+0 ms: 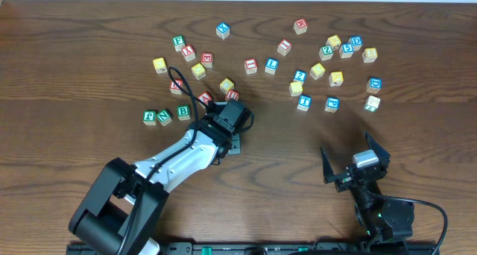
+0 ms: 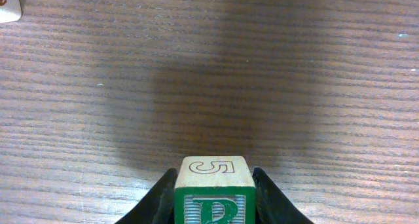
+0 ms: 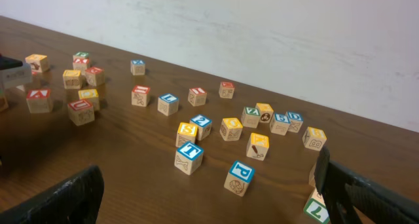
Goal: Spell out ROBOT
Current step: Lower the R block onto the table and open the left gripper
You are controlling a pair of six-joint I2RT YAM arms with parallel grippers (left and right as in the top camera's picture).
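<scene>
My left gripper (image 2: 213, 185) is shut on a green letter R block (image 2: 213, 199) whose top face shows an outlined 5. A wide shadow falls on bare wood ahead of it. In the overhead view the left gripper (image 1: 232, 138) is left of the table's centre, just below the block scatter, and hides the R block. My right gripper (image 1: 356, 164) is open and empty near the front right. Its fingers frame the right wrist view (image 3: 209, 198). A blue T block (image 3: 189, 157) and a blue P block (image 3: 239, 177) lie ahead of it.
Several letter blocks lie scattered across the far half of the table (image 1: 89, 76). A green B block (image 1: 183, 112) and two more green blocks (image 1: 157, 117) sit left of the left gripper. A blue T (image 1: 303, 102) and a blue P (image 1: 332, 104) lie at the right.
</scene>
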